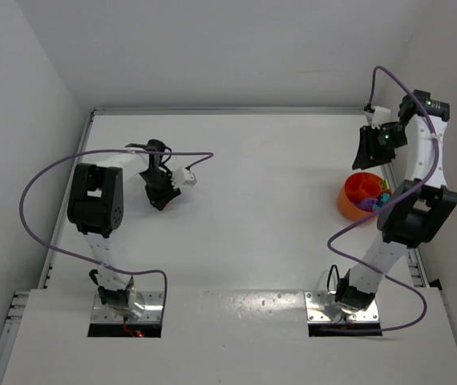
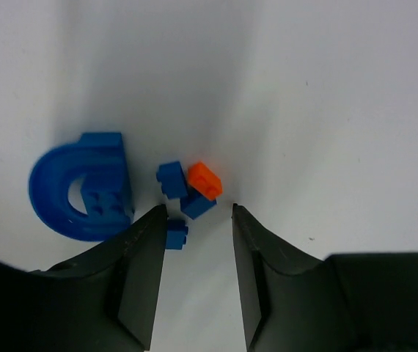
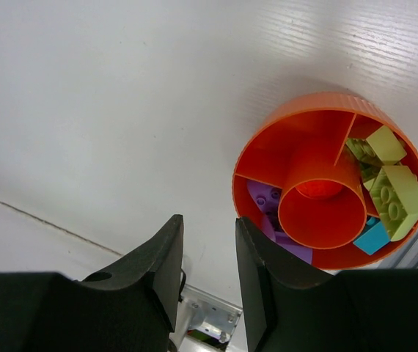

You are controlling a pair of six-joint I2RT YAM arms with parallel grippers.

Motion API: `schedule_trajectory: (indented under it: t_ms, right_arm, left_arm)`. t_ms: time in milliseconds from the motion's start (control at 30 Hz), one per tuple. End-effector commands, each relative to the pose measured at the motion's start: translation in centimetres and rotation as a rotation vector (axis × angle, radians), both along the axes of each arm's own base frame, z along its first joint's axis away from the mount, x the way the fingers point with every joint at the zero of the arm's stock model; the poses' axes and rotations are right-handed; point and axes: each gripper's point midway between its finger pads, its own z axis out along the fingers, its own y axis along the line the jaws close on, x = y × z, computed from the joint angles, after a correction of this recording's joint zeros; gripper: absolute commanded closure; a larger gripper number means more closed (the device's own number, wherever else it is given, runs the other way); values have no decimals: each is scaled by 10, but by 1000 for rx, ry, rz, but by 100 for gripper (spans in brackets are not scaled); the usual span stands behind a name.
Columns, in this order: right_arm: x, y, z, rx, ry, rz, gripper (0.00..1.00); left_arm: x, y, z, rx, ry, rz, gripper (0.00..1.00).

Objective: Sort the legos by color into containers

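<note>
Ribbed orange tub [image 3: 319, 100], studded lime bricks [image 3: 396, 192] inside, left pincer [image 2: 198, 214], right pincer [image 3: 207, 224] both parted, empty

top: overhead, far | left wrist: close, downward | right wrist: downward, shares tub [image 3: 282, 150] with top

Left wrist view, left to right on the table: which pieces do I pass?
Blue arch piece → small blue brick → orange brick. Two more blue bricks overlap these sideways, so they are left out.
</note>
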Motion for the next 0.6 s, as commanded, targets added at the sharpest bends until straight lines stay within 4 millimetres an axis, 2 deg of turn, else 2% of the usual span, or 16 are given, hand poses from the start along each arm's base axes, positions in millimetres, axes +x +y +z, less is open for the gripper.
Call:
schedule_trajectory:
  t_ms: [0, 67, 167, 233, 367, 400, 533, 567]
  right_arm:
    - [-7, 10, 18, 6, -19, 25, 65]
    - [-7, 10, 18, 6, -19, 25, 65]
    - [-8, 11, 15, 9, -11, 25, 65]
    - [-8, 11, 15, 9, -11, 25, 65]
    - [-5, 13, 13, 9, -11, 34, 65]
    - [-5, 13, 13, 9, -11, 34, 65]
    - [-5, 13, 13, 9, -11, 34, 66]
    - [-5, 13, 13, 9, -11, 34, 66]
  left_arm:
    - [-38, 18, -20, 30, 130, 3, 54]
    - [-44, 28, -22, 38, 140, 17, 55]
    - [-41, 35, -19, 35, 125, 19, 57]
    - [-41, 33, -19, 26, 126, 19, 58]
    - [-36, 23, -15, -29, 125, 34, 58]
    - [-38, 21, -19, -37, 141, 34, 58]
    - [-41, 1, -17, -75, 168, 3, 65]
    - [-47, -3, -19, -72, 186, 3, 67]
